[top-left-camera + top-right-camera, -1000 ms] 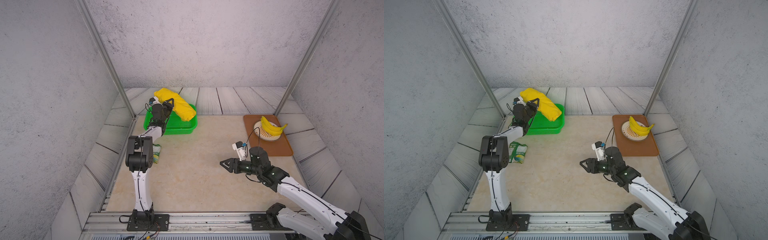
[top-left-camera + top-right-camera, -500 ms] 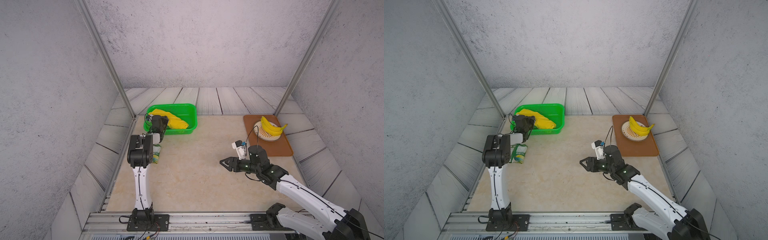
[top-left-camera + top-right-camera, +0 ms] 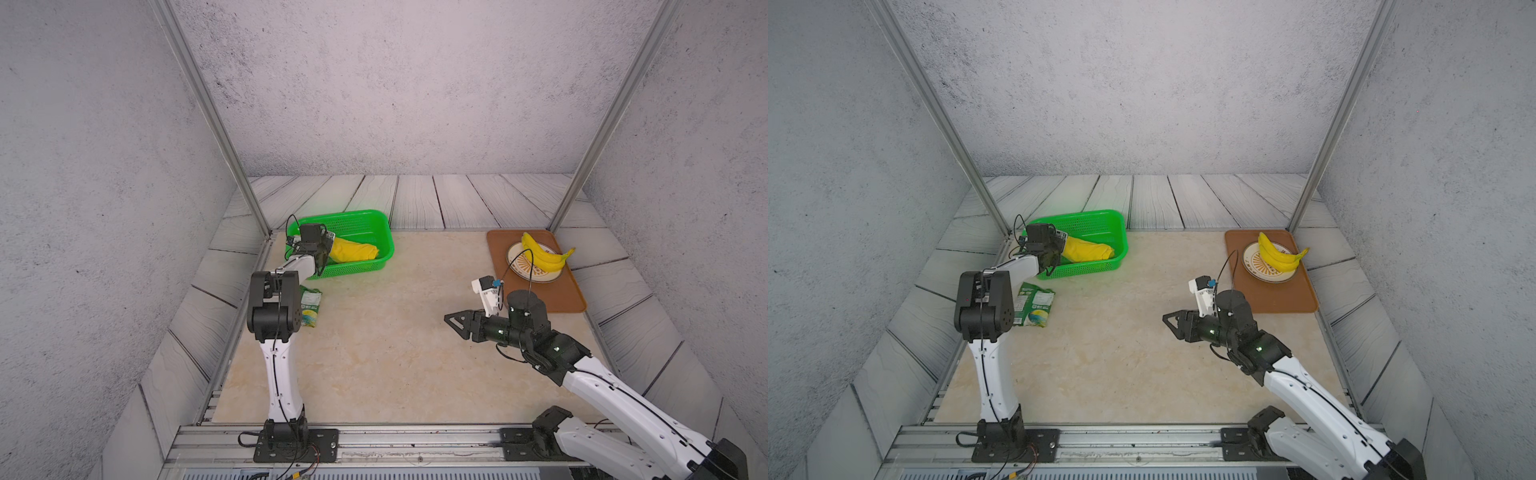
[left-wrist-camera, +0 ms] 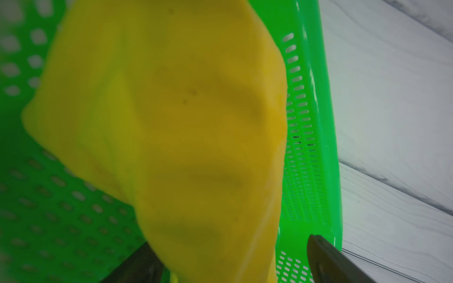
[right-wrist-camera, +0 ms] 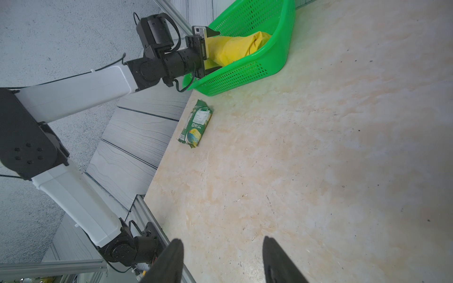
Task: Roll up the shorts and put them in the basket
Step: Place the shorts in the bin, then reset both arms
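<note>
Left gripper (image 5: 217,50): you have it reaching into the green basket (image 3: 376,266), jaws spread wide. The yellow shorts (image 3: 353,250) lie in the basket as a rolled bundle, with one end between the fingers (image 4: 328,257). The finger seen clearly stands apart from the fabric, so nothing is clamped.

Right gripper (image 5: 221,245): it hovers over the bare tabletop (image 5: 318,147), jaws parted and empty, well apart from the shorts.

A green snack packet (image 3: 1034,305) lies outside the basket, near the left gripper. Bananas (image 3: 542,257) sit on a plate (image 3: 536,274) behind the right gripper.

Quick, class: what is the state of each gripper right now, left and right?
Left gripper: open, jaws either side of the shorts in the basket, not gripping.
Right gripper: open, holding nothing.
</note>
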### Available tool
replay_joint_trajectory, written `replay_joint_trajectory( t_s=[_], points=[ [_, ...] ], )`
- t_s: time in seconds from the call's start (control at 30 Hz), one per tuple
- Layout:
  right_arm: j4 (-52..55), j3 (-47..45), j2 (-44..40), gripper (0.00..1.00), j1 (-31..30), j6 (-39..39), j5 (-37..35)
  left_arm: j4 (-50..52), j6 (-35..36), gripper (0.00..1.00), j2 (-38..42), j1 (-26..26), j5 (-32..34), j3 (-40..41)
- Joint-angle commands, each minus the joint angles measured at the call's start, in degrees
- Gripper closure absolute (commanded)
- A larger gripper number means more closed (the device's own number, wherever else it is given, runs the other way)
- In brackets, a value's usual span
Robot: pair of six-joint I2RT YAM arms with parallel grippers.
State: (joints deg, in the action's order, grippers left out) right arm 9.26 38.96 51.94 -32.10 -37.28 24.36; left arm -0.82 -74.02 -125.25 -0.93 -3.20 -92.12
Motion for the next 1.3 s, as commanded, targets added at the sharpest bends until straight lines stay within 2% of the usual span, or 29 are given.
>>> replay_joint_trajectory(
  t_s=[0.0, 0.1, 0.23, 0.37, 0.53, 0.7, 0.83, 0.97, 1.1, 1.17, 1.27],
  points=[
    [0.3, 1.8, -0.5, 0.44, -0.2, 0.4, -1.2, 19.6, -1.8, 0.07, 4.2, 1.6, 2.5, -3.8],
    [0.6, 2.4, -0.3, 0.44, -0.2, 0.5, -1.2, 26.7, -3.5, 0.13, 5.6, 3.1, 1.4, -4.4],
    [0.5, 2.5, 0.3, 0.44, -0.2, 0.4, -2.4, 30.2, -2.8, 0.17, 8.7, 4.4, -2.0, -3.5],
    [3.3, 4.1, 2.1, 0.42, -0.3, 1.7, -6.1, 27.1, 2.4, 0.17, 16.0, 4.5, -1.8, 0.5],
    [6.1, 7.0, 6.0, 0.28, -0.2, 3.2, -11.3, 24.9, 14.1, 0.13, 26.8, 4.2, -1.4, 5.5],
    [10.9, 11.9, 11.8, 0.08, 0.8, 7.4, -22.6, 23.5, 27.9, 0.04, 38.5, 2.6, -1.0, 13.4],
    [12.3, 14.9, 16.8, 0.01, 3.4, 10.2, -31.0, 25.2, 36.7, 0.01, 46.1, 1.2, 2.0, 19.3],
    [9.5, 14.9, 18.9, 0.01, 6.8, 12.6, -45.0, 22.9, 45.6, 0.0, 52.7, -0.2, 9.6, 27.1],
    [-0.8, 8.9, 17.7, 0.01, 10.2, 18.4, -56.3, 16.5, 54.3, 0.01, 57.6, -0.2, 14.9, 37.6],
    [-11.3, 3.3, 16.8, 0.01, 10.3, 27.2, -62.0, 7.9, 57.6, 0.02, 60.5, -0.3, 19.6, 45.9],
    [-23.9, -3.5, 17.2, 0.01, 11.6, 33.1, -70.3, -6.4, 61.8, 0.02, 61.5, -0.2, 24.5, 56.0]
  ],
)
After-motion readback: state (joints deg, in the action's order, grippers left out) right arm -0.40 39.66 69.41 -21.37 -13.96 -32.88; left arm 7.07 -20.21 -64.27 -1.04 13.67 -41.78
